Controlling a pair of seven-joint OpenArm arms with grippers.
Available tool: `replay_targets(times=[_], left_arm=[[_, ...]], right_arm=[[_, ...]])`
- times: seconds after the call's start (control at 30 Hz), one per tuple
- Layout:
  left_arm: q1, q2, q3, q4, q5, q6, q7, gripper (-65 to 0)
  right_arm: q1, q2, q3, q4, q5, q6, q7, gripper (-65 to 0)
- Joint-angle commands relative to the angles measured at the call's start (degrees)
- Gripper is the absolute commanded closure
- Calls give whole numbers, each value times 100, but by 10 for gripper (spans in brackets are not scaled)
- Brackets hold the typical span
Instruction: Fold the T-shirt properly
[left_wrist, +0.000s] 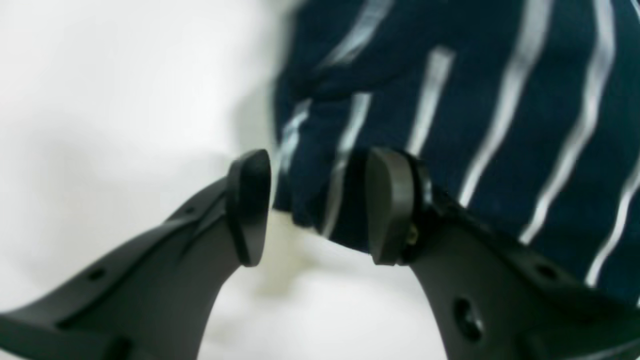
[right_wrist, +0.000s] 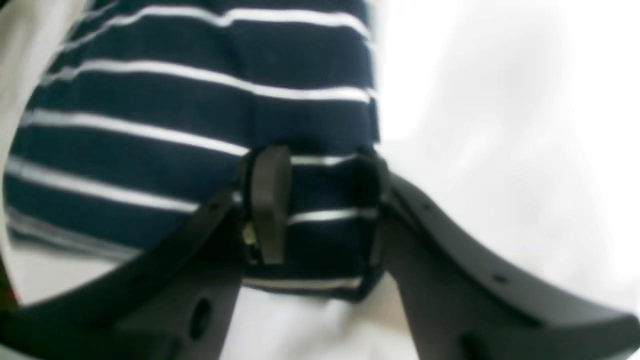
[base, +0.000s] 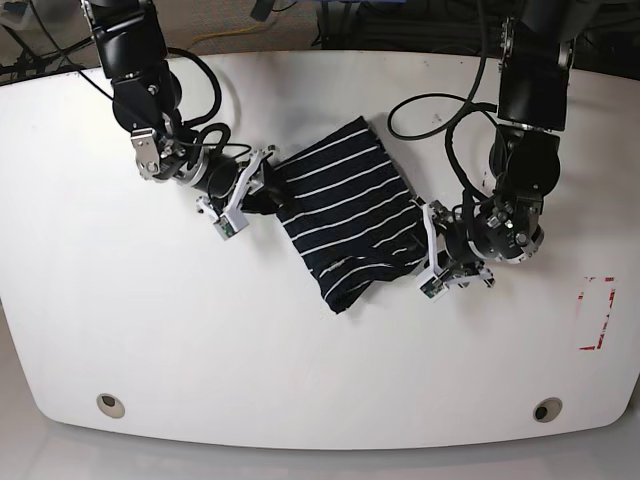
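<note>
The T-shirt (base: 345, 212) is dark navy with thin white stripes. It hangs folded into a compact, skewed rectangle above the middle of the white table (base: 150, 320). My left gripper (base: 424, 252) is at the shirt's right lower edge. In the left wrist view the left gripper (left_wrist: 317, 205) is part shut, with a corner of the shirt (left_wrist: 500, 125) between its fingers. My right gripper (base: 262, 186) is at the shirt's upper left edge. In the right wrist view the right gripper (right_wrist: 322, 207) is part shut and pinches the edge of the shirt (right_wrist: 200, 105).
Black cables (base: 430, 110) loop over the table beside the left arm. A red outline (base: 597, 313) is marked near the table's right edge. Two round fittings (base: 110, 404) sit near the front edge. Both arm bases stand at the back.
</note>
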Motion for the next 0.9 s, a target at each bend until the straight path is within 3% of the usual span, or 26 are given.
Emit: replay_targets(times=[0.0,0.3,0.53,0.6,0.73,0.87], left_arm=[[-283,-17,-13,91,-68,20,-67,-281],[-344,-202,-224,1023,-68,37,-32,-281],[148,-175,-541,1709,-59,108,100,-315],[289,-105,-541,1841,-59,530,241,-381],[816,299,-646,2192,-59,1787,48,-479],[1440,572,-655,2254,-59,2499,-691,-492]], right_arm=[[-99,-128,2,375,57,72,50,-203],[-108,-1007,-7,577,48,72,-697,-203],[-82,-1086,28,893,74,72,-838,-203],[-82,-1034,54,1122,66,72,-996,-203],[-90,-761,362,1342,83,107,-1163,-203],[-90,-691,599,1342,83,124,-1163,-203]])
